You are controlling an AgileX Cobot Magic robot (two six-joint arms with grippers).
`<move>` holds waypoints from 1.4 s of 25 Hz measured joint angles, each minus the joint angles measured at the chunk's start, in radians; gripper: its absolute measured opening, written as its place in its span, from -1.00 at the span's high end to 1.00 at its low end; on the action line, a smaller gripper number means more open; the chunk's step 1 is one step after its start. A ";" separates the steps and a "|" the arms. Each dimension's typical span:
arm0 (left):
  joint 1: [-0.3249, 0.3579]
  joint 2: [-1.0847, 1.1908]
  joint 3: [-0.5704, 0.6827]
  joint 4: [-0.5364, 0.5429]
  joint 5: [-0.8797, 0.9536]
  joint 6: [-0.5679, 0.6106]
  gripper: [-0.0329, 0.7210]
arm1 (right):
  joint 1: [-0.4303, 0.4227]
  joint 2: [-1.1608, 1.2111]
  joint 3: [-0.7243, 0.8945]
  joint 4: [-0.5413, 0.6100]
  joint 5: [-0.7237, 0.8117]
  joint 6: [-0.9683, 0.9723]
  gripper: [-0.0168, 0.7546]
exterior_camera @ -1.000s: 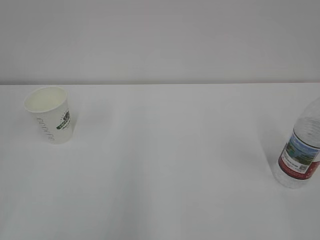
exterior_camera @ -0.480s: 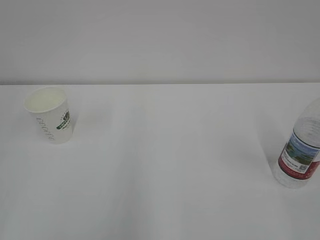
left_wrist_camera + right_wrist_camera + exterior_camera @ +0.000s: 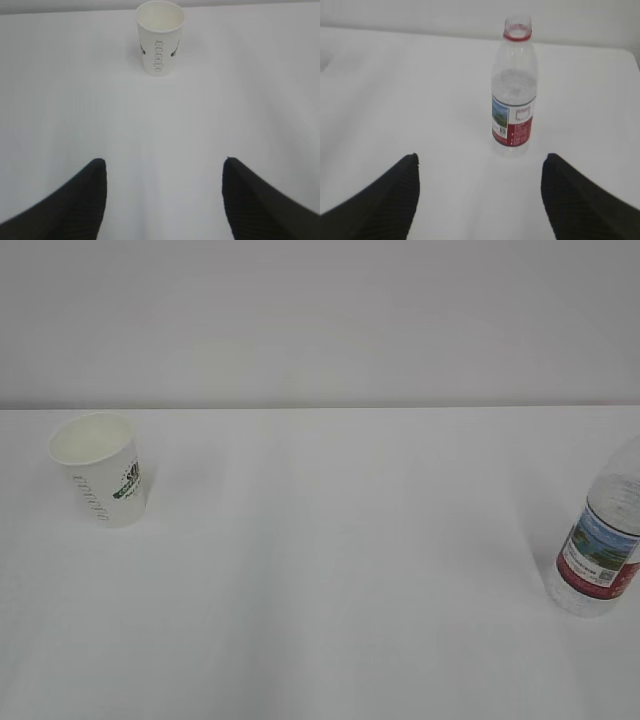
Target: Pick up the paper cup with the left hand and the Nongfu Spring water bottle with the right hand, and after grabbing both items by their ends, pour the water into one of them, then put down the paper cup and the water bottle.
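Your left hand (image 3: 162,200) is spread wide and empty, ribbed black fingers (image 3: 75,205) low; the printed white paper cup (image 3: 160,37) stands at twelve o'clock, well apart. Your right hand (image 3: 480,200) gapes likewise, the uncapped, ribbed clear Nongfu Spring water bottle (image 3: 514,90) at twelve. Only the exterior view shows both cup and bottle on the white table (image 3: 330,570).

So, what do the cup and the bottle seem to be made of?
The paper cup looks like matte white paper: opaque, with a rolled rim and a dark green logo and a ladder-like column of marks printed on its side. The water bottle looks like clear thin plastic: the table shows through its ribbed wall, and its red label looks like a glossy printed film. The red neck ring is probably harder plastic.
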 joint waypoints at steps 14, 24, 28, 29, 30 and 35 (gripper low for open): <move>0.000 0.235 -0.062 0.000 -0.346 -0.002 -0.48 | 0.000 0.107 0.000 0.020 -0.230 -0.012 -0.52; 0.000 0.360 -0.062 0.048 -0.508 -0.002 -0.48 | 0.000 0.218 0.000 0.015 -0.395 -0.060 -0.52; 0.000 0.411 -0.062 0.066 -0.546 -0.002 -0.48 | 0.000 0.262 0.000 -0.001 -0.444 -0.063 -0.52; 0.000 0.425 -0.062 0.071 -0.554 -0.002 -0.48 | 0.000 0.275 0.000 -0.007 -0.456 -0.063 -0.52; 0.000 0.438 -0.062 0.077 -0.559 -0.002 -0.48 | 0.000 0.289 0.000 -0.015 -0.468 -0.064 -0.52; 0.000 0.522 -0.062 0.127 -0.617 -0.002 -0.48 | 0.000 0.361 0.000 -0.026 -0.492 -0.064 -0.52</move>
